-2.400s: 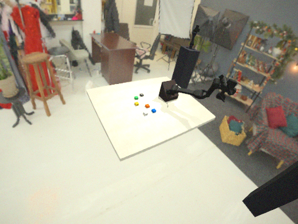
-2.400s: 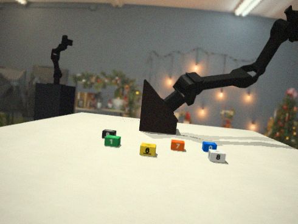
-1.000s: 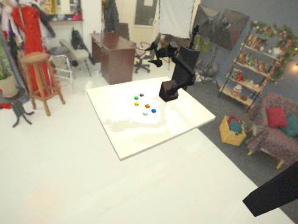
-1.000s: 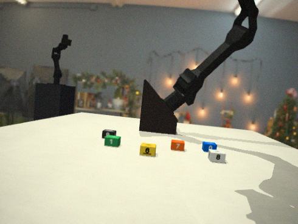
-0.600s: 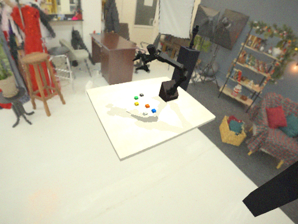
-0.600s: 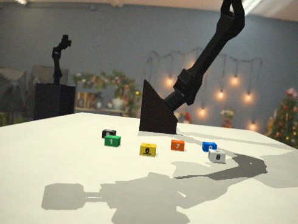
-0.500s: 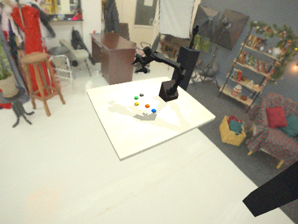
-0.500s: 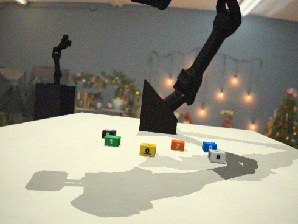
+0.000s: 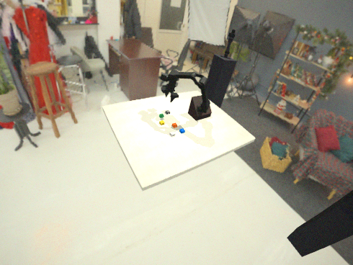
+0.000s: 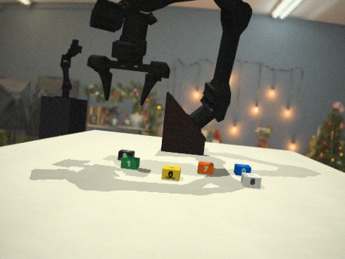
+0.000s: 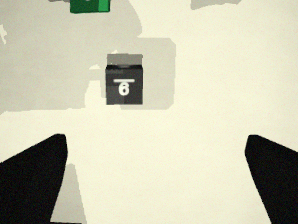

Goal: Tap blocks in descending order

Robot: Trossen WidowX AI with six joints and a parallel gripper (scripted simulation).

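Note:
My gripper point(image 9: 170, 98) point(image 10: 124, 102) point(image 11: 160, 144) is open and empty, pointing down high above the table. A black block point(image 9: 167, 112) point(image 10: 123, 154) point(image 11: 115, 96) lies ahead of the fingertips in the wrist view; its digit looks like an upside-down underlined 9 there. A green block point(image 9: 161, 116) point(image 10: 136, 163) point(image 11: 82, 5) shows 1 and partly hides the black one in the exterior view. A yellow block point(image 9: 162, 122) point(image 10: 165, 173) shows an underlined 6, an orange block point(image 9: 174, 125) point(image 10: 210, 169) 7, a white block point(image 9: 172, 134) point(image 10: 258, 181) 8, and a blue block point(image 9: 182, 130) point(image 10: 238, 170), partly hidden, 0.
The blocks stand apart on the white table point(image 9: 144, 162) point(image 10: 141, 225) point(image 11: 200, 90). The arm's dark wedge-shaped base point(image 9: 196, 108) point(image 10: 179, 130) stands behind them. Arm shadows fall across the table around the blocks.

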